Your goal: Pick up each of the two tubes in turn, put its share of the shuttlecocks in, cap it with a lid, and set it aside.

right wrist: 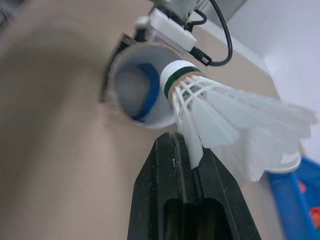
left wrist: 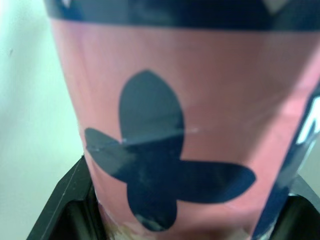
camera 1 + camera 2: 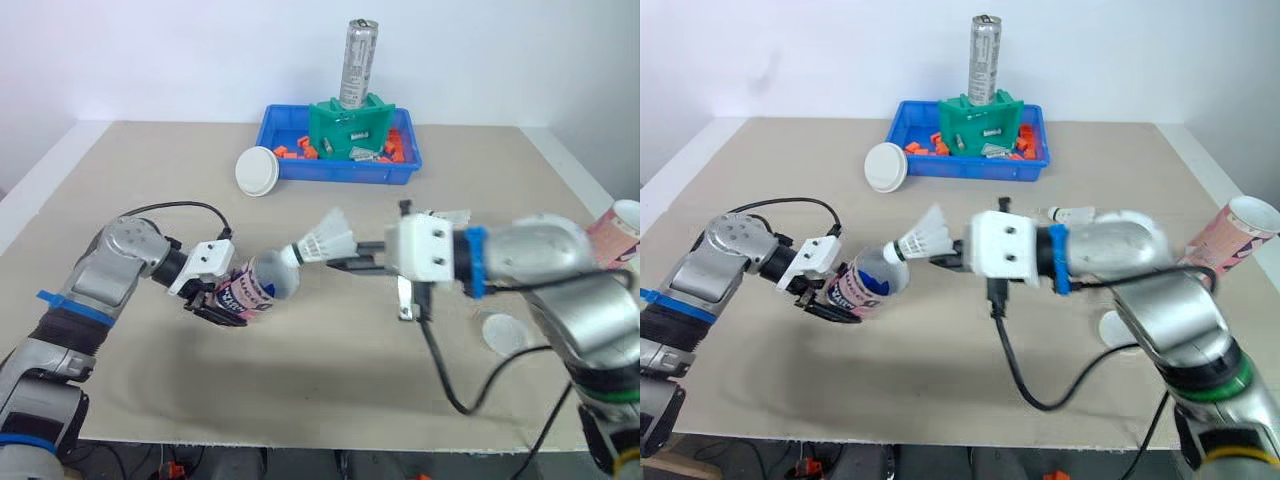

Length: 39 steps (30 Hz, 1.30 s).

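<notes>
The pink cardboard tube printed with dark butterflies [image 3: 255, 288] is off the table, held tilted above its left-middle part, with its open mouth slanting up toward our right arm. Our left gripper [image 3: 222, 303] is clamped round the tube's body, its black fingers [image 2: 65, 200] on either side of the wall.

At the mouth sits the white feathered shuttlecock with a green-banded cork [image 3: 322, 240]. Our right gripper [image 1: 182, 150] has closed narrowly on the edge of its feather skirt. From the right wrist view, the cork is at the upper rim of the opening rather than at its centre, and we judge it is not yet inside.

To do this step well, we should line the cork up with the tube's axis before pushing, then slide it in straight. The grip is only on feathers, so a skewed push could bend them or twist the shuttlecock loose. We should let go only when the skirt has passed the rim.

A second white shuttlecock [image 3: 1070, 213] lies just beyond our right forearm. A round white plastic lid [image 3: 257, 171] leans against the blue plastic bin [image 3: 345, 172], another flat white lid [image 3: 503, 333] lies near our right arm, and a second pink tube [image 3: 1232, 235] lies at the table's right edge.
</notes>
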Tool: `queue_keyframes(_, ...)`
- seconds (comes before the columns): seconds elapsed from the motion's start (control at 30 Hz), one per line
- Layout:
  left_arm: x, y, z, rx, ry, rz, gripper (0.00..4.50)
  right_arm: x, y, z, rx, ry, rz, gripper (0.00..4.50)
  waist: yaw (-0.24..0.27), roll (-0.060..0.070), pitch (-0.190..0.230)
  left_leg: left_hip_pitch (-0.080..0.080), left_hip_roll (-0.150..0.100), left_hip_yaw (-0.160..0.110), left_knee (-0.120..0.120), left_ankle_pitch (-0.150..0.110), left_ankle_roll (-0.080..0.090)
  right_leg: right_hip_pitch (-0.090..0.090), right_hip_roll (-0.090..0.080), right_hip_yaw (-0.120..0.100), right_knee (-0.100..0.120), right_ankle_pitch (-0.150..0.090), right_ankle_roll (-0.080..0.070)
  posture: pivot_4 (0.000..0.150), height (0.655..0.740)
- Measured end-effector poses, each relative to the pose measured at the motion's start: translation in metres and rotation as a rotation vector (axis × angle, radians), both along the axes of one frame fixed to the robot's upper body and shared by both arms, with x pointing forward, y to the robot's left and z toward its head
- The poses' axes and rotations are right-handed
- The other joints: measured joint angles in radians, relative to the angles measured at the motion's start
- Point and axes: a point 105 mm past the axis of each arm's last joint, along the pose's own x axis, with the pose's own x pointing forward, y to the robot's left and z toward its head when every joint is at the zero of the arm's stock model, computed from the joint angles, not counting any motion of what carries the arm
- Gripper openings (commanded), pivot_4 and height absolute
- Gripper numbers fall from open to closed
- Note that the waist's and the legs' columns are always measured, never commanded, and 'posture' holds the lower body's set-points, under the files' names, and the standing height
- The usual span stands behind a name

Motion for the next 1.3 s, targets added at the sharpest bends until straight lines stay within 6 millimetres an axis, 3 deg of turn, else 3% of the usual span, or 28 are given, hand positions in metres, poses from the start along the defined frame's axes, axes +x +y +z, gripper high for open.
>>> queue_keyframes(0.13,-0.001,0.001,0.001,0.002,0.015,0.002,3.15,0.003,0.005,-0.016,-0.072,0.003,0.034,0.05,0.000,-0.001,0.000,-0.005,0.000,-0.001,-0.001,0.000,0.000,-0.004,0.000,-0.001,0.000,0.001,0.003,0.150,0.7075)
queue_keyframes(0.33,-0.001,0.002,0.002,0.004,0.023,0.011,3.15,0.008,0.010,-0.017,-0.116,-0.043,0.065,0.05,0.000,-0.001,0.000,-0.005,0.000,-0.003,-0.001,0.000,0.000,-0.005,0.001,-0.003,0.001,0.001,0.004,0.150,0.7075)
queue_keyframes(0.53,-0.001,0.002,0.002,0.006,0.028,0.016,3.15,-0.001,0.011,-0.014,-0.112,0.062,0.126,1.88,-0.001,-0.001,0.000,-0.005,0.001,-0.003,-0.001,0.000,0.000,-0.005,0.001,-0.003,0.001,0.001,0.003,0.150,0.7075)
queue_keyframes(0.57,-0.001,0.002,0.002,0.006,0.030,0.016,3.15,-0.006,0.011,-0.011,-0.094,0.092,0.143,2.36,0.000,-0.001,0.000,-0.005,0.001,-0.003,-0.001,0.000,0.000,-0.005,0.001,-0.003,0.001,0.001,0.003,0.150,0.7075)
queue_keyframes(0.67,-0.001,0.001,0.003,0.006,0.033,0.016,3.15,-0.018,0.006,0.012,0.005,0.152,0.183,2.36,0.000,-0.001,0.000,-0.006,0.001,-0.003,-0.001,0.000,0.000,-0.005,0.001,-0.004,0.001,0.001,0.003,0.150,0.7075)
queue_keyframes(0.77,-0.001,0.001,0.003,0.007,0.036,0.019,3.15,-0.022,-0.002,0.023,0.043,0.168,0.161,2.36,0.000,-0.001,0.000,-0.005,0.001,-0.004,-0.001,0.000,0.000,-0.004,0.001,-0.004,0.001,0.001,0.003,0.150,0.7075)
queue_keyframes(0.93,-0.001,0.000,0.003,0.006,0.039,0.025,3.15,0.017,-0.060,0.018,0.235,0.201,-0.224,2.36,0.002,-0.004,0.000,-0.006,0.000,-0.004,-0.001,0.000,0.000,-0.004,0.001,-0.004,0.001,0.001,0.003,0.150,0.7075)
queue_keyframes(1.03,-0.003,0.000,0.003,0.006,0.037,0.026,3.15,0.041,-0.130,0.001,0.367,0.197,-0.592,2.36,0.004,-0.004,0.000,-0.008,0.000,-0.005,-0.001,0.000,0.000,-0.005,0.000,-0.004,0.001,0.001,0.003,0.150,0.7075)
queue_keyframes(1.23,-0.005,0.002,0.003,0.013,0.038,0.030,3.15,0.033,-0.226,-0.039,0.421,0.209,-1.028,2.36,0.002,-0.004,-0.001,-0.008,-0.001,-0.005,-0.003,0.000,0.001,-0.005,0.001,-0.005,0.001,0.000,0.002,0.150,0.7075)
queue_keyframes(1.3,-0.005,0.002,0.003,0.016,0.038,0.034,3.15,0.027,-0.250,-0.051,0.433,0.231,-1.129,2.36,-0.001,-0.004,-0.001,-0.007,-0.001,-0.005,-0.002,0.000,0.001,-0.005,0.001,-0.004,0.001,0.000,0.003,0.150,0.7075)
